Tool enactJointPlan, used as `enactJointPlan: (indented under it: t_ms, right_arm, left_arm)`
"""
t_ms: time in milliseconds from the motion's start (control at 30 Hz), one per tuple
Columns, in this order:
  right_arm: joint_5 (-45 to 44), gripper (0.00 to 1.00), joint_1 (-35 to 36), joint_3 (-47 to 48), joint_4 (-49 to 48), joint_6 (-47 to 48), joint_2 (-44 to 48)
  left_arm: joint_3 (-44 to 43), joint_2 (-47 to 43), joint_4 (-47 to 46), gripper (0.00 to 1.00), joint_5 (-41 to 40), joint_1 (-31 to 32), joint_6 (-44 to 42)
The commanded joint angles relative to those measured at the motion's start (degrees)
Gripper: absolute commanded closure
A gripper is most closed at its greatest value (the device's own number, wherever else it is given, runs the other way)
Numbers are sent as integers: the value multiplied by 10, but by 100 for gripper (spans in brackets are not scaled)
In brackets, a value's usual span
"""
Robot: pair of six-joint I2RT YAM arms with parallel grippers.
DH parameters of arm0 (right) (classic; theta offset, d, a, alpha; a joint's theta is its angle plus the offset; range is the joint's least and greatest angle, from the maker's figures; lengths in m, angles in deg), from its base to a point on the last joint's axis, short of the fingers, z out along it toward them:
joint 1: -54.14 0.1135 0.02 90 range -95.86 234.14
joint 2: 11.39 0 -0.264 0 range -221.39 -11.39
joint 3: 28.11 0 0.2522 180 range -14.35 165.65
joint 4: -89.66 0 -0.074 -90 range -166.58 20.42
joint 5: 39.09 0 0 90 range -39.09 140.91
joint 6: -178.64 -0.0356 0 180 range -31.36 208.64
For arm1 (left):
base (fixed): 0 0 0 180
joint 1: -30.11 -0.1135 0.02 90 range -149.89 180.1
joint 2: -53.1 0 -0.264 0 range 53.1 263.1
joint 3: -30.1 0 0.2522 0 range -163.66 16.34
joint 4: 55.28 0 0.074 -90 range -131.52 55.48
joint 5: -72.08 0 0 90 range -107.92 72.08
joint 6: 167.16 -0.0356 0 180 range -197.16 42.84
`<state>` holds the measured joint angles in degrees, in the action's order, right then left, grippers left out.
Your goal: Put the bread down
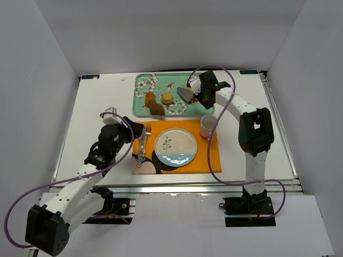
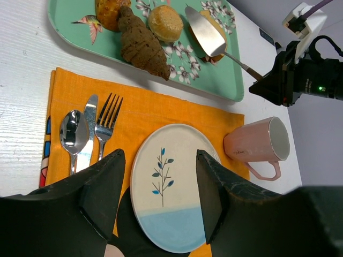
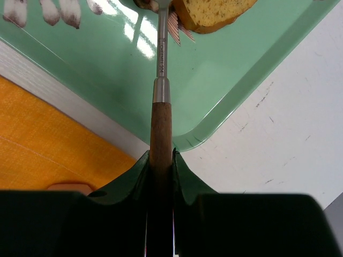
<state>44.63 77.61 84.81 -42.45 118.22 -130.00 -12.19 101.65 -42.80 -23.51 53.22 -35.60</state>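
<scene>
The bread (image 1: 167,98) is a small round tan bun on the green floral tray (image 1: 140,85), also in the left wrist view (image 2: 165,22). My right gripper (image 1: 202,96) is shut on the wooden handle (image 3: 161,128) of a metal server, held tight between its jaws (image 3: 161,160). The server's blade (image 1: 186,94) hovers over the tray just right of the bun (image 2: 206,32). My left gripper (image 1: 135,130) is open and empty (image 2: 161,184), left of the white and blue plate (image 1: 176,147) on the orange placemat (image 1: 206,158).
Dark brown chunks (image 1: 153,103) lie left of the bun. A brown-crusted wedge slice (image 3: 214,13) lies by the blade. A pink mug (image 1: 208,126) stands right of the plate. Fork, knife and spoon (image 1: 142,144) lie left of it.
</scene>
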Motion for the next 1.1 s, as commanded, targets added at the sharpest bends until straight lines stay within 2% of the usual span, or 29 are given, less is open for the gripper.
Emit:
enactJointPlan:
  t_ms: [0,567,1067]
  right_arm:
    - [-1,100,4,2,-35,-21,0]
    - [2,100,38,8,-21,-11,-29]
    - [49,100,78,-17,-2,-3,-17]
  left_arm:
    - [-7,7,0,35,-4,3,-4]
    - [-7,7,6,35,-8,3,-4]
    - [-11,10,7,35,-9,3,-5]
